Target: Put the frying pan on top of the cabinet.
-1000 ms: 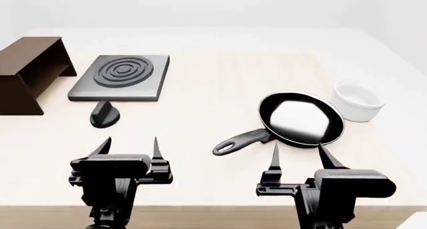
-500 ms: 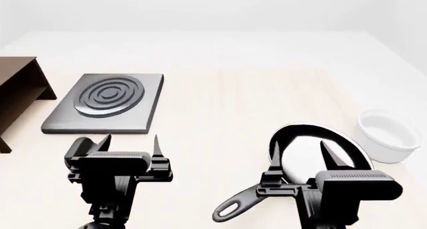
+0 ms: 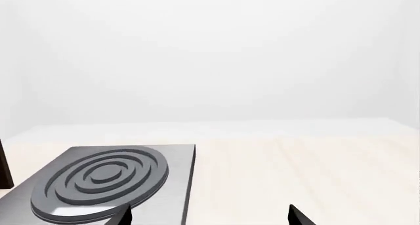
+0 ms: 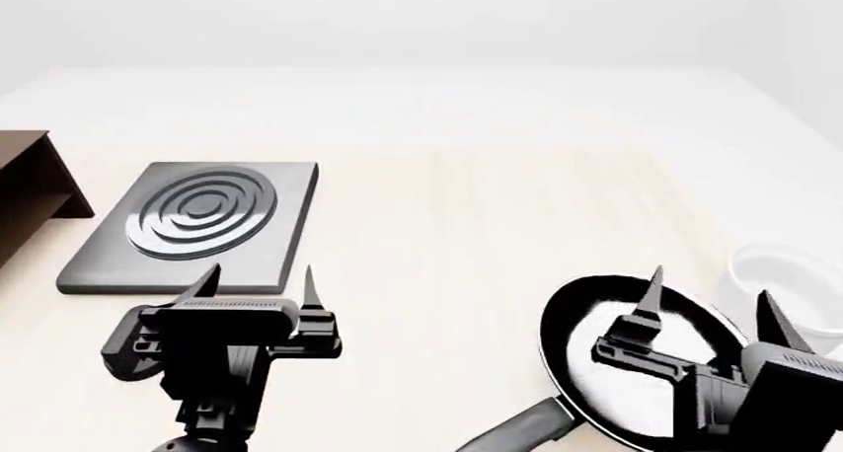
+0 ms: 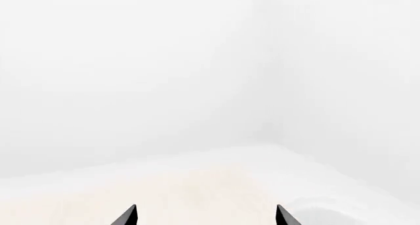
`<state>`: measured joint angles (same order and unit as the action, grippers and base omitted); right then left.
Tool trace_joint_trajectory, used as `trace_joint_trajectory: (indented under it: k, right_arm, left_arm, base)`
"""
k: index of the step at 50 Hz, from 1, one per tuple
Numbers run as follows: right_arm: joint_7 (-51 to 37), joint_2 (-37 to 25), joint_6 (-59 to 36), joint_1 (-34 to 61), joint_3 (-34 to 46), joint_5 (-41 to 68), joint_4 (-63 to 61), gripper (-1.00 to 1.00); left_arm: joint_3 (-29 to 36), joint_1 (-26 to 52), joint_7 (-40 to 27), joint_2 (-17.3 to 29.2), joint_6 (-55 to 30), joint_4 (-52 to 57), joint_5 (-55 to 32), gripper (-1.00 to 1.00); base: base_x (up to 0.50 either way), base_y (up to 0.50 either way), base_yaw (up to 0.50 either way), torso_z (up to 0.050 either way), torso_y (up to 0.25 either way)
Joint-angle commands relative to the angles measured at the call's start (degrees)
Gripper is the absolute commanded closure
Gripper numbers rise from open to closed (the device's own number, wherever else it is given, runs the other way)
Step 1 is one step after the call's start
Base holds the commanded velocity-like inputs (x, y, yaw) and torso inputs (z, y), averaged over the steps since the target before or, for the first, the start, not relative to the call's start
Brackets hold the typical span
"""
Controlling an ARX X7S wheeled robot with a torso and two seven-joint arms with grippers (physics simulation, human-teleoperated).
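Note:
The frying pan (image 4: pixel 579 383) lies on the table at the lower right of the head view, black with a pale glossy inside. Its dark grey handle (image 4: pixel 520 434) points toward the near edge. My right gripper (image 4: pixel 712 289) hovers over the pan's right half, open and empty, angled toward the white bowl. The right wrist view shows its open tips (image 5: pixel 206 216) and part of the white bowl. The dark brown cabinet (image 4: pixel 34 190) sits at the far left edge, mostly cut off. My left gripper (image 4: pixel 260 274) is open and empty just in front of the hotplate; in its wrist view the tips (image 3: pixel 210 217) are wide apart.
A grey square hotplate (image 4: pixel 197 220) with rings lies between the cabinet and the table's middle; it also shows in the left wrist view (image 3: pixel 105 178). A white round bowl (image 4: pixel 791 274) stands just right of the pan, partly behind my right gripper. White walls surround the table.
The head view has shifted, so the pan and bowl sit lower and the cabinet further left. My right gripper has swung right and now stands over the pan. The left gripper holds its pose.

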<state>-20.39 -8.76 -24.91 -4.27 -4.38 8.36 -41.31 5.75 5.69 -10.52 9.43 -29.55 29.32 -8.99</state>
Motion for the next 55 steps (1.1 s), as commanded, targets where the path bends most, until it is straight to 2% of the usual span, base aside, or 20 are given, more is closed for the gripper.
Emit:
trace_joint_trajectory:
  k: [1,15,16,18,19,21,23,24,28,29,30,32,34,36,39,44,48,49,55]
  right_arm:
    - [-7.9,1.7,1.3,-3.6,-12.3,0.3,-5.9,-1.00]
    - [-8.8,1.0,2.3,-3.9,-10.6,-0.1,-5.7,-1.00]
    - [-8.7,1.0,2.4,-3.8,-10.7,0.3,-5.6,-1.00]
    - [-8.8,0.8,2.6,-3.3,-10.3,0.2,-4.6,-1.00]
    - [-8.8,0.7,2.2,-2.6,-9.7,0.0,-3.5,-1.00]
    - [-8.9,0.5,1.8,-2.5,-9.3,-0.1,-3.7,-1.00]
    - [-8.9,0.4,1.7,-2.8,-9.5,0.3,-4.3,-1.00]
    - [-8.9,0.4,1.8,-2.8,-9.7,0.6,-4.2,-1.00]
    - [-8.9,0.2,1.9,-2.9,-9.1,0.7,-4.0,-1.00]
    - [-8.9,0.1,2.0,-2.8,-8.9,0.6,-3.9,-1.00]
    - [-9.0,0.0,2.0,-2.7,-8.7,0.4,-3.6,-1.00]
    - [-8.9,-0.1,2.0,-2.4,-8.7,0.9,-3.1,-1.00]
    - [-9.0,-0.3,1.9,-2.3,-8.5,0.7,-3.0,-1.00]
    - [-9.0,-0.4,1.8,-2.2,-8.0,0.6,-2.8,-1.00]
    - [-9.1,-0.5,1.6,-2.1,-7.7,0.7,-2.9,-1.00]
    - [-9.3,-0.8,1.6,-1.7,-6.9,0.3,-2.2,-1.00]
    - [-9.4,-1.0,1.5,-1.8,-7.0,0.7,-2.3,-1.00]
    - [-9.4,-1.1,1.6,-1.8,-6.9,0.8,-2.3,-1.00]
    - [-9.6,-1.3,1.7,-1.6,-6.3,0.6,-2.0,-1.00]
  left_arm:
    - [0.3,0.1,-0.5,0.3,-0.2,0.1,-0.5,-1.00]
    - [1.3,0.1,-0.6,1.0,-1.8,0.5,-1.2,-1.00]
    - [2.0,0.4,-0.4,1.5,-4.0,0.9,-1.3,-1.00]
    - [0.9,2.3,1.7,1.6,-14.2,2.8,-6.9,-1.00]
    - [4.9,3.0,2.4,3.9,-16.9,5.1,-5.4,-1.00]
    - [7.6,4.5,6.2,6.3,-24.0,8.8,-8.7,-1.00]
    - [15.5,6.2,8.8,11.7,-27.3,14.1,-7.0,-1.00]
    - [16.7,8.0,10.9,12.7,-32.3,17.1,-9.3,-1.00]
    - [19.4,16.8,17.0,14.0,-50.2,23.6,-17.2,-1.00]
    - [22.3,19.0,18.7,16.0,-50.4,24.6,-17.8,-1.00]
    - [19.4,19.0,19.2,14.6,-50.1,24.9,-18.7,-1.00]
    - [18.8,24.3,19.9,13.2,-60.3,24.2,-22.8,-1.00]
    - [17.6,26.7,16.8,14.0,-60.3,23.0,-29.5,-1.00]
    - [17.3,31.1,7.9,15.1,-60.4,18.1,-41.5,-1.00]
    - [18.3,32.9,3.6,15.8,-60.2,17.0,-47.8,-1.00]
    - [22.4,33.9,0.8,16.2,-59.0,15.0,-48.5,-1.00]
    - [22.5,34.7,-0.9,15.6,-59.6,12.9,-50.8,-1.00]
    - [22.3,35.1,-3.1,15.4,-60.2,10.8,-53.9,-1.00]
    - [23.6,36.6,-8.8,15.3,-59.8,8.2,-58.7,-1.00]
  base:
    - [0.00,0.00,0.00,0.000,0.000]
    - [0.00,0.00,0.00,0.000,0.000]
    - [0.00,0.00,0.00,0.000,0.000]
    - [0.00,0.00,0.00,0.000,0.000]
    - [0.00,0.00,0.00,0.000,0.000]
    - [0.00,0.00,0.00,0.000,0.000]
    - [0.00,0.00,0.00,0.000,0.000]
    - [0.00,0.00,0.00,0.000,0.000]
    - [0.00,0.00,0.00,0.000,0.000]
    - [0.00,0.00,0.00,0.000,0.000]
    - [0.00,0.00,0.00,0.000,0.000]
    - [0.00,0.00,0.00,0.000,0.000]
    - [0.00,0.00,0.00,0.000,0.000]
    - [0.00,0.00,0.00,0.000,0.000]
    - [0.00,0.00,0.00,0.000,0.000]
    - [0.00,0.00,0.00,0.000,0.000]
    - [0.00,0.00,0.00,0.000,0.000]
    - [0.00,0.00,0.00,0.000,0.000]
    - [0.00,0.00,0.00,0.000,0.000]
